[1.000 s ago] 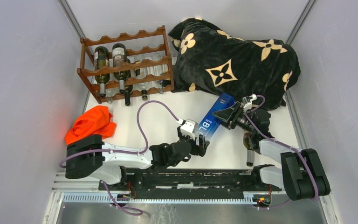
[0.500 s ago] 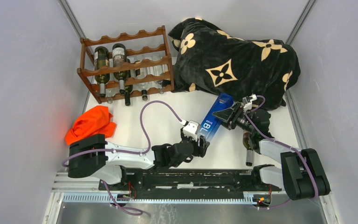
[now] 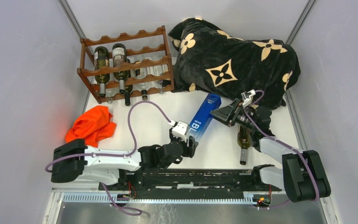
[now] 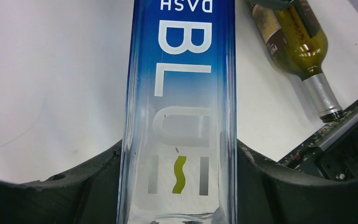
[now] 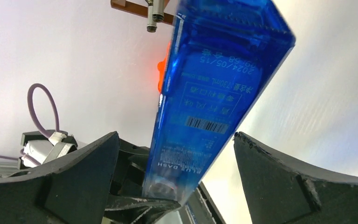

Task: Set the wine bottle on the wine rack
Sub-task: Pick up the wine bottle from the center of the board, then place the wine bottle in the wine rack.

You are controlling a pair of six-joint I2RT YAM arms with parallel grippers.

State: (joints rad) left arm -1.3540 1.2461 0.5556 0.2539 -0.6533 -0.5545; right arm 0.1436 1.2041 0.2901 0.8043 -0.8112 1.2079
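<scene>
Left tool [image 4: 182, 186] is clenched on the blue wine bottle [image 3: 204, 116] at its near end. Bottle sits tilted over the worktop [image 3: 214, 149], well apart from the wine rack [image 3: 126, 65]. Right tool [image 5: 182, 163] is released, jaws wide either side w/o touching. Risks: w/ a one-end grip only, smooth glass may pivot or slip. A swing could also clip the green bottle [image 3: 244, 140] lying nearby.
</scene>
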